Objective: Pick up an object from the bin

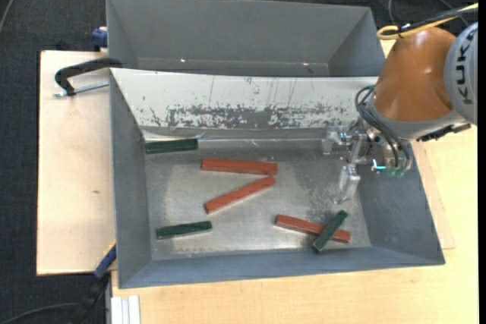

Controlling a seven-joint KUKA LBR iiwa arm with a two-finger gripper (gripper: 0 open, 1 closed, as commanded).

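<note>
My gripper (pixel 346 192) hangs over the right part of the bin floor, fingers pointing down, with nothing between them that I can see. Just below it a dark green bar (pixel 329 231) lies slanted across the right end of a red bar (pixel 307 226) near the front wall. Two more red bars sit to its left in the middle of the floor: one (pixel 239 166) nearly level, the other (pixel 238 194) slanting below it.
A dark green bar (pixel 171 146) lies against the back wall at the left, and another (pixel 184 229) lies near the front left corner. The orange-covered arm comes in over the bin's right wall.
</note>
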